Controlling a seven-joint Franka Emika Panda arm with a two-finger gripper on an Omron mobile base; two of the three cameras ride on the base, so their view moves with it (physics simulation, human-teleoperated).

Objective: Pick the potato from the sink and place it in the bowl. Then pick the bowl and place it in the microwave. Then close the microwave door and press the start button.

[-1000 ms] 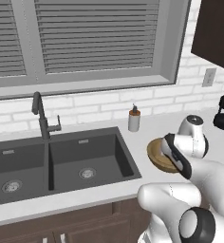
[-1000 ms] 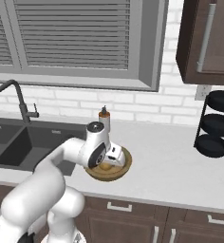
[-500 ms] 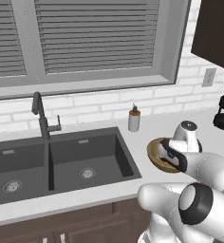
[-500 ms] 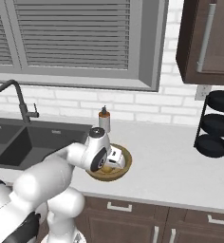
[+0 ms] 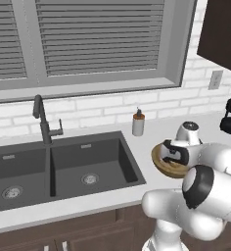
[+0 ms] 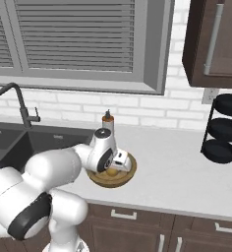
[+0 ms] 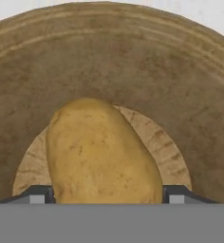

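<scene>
There was one yellowish-brown oval potato (image 7: 102,152), one round tan wooden bowl (image 7: 180,85), one dark two-basin sink (image 5: 63,166) and one small soap bottle (image 5: 138,122).

The white arm folds forward from the base, its elbow bent low and the wrist turned down. The gripper (image 7: 107,194) points straight downward, its 2 dark fingertips (image 7: 37,194) spread wide, 1 at each side of the hand's view. The potato is pinched between them; the jaws stand apart.
</scene>
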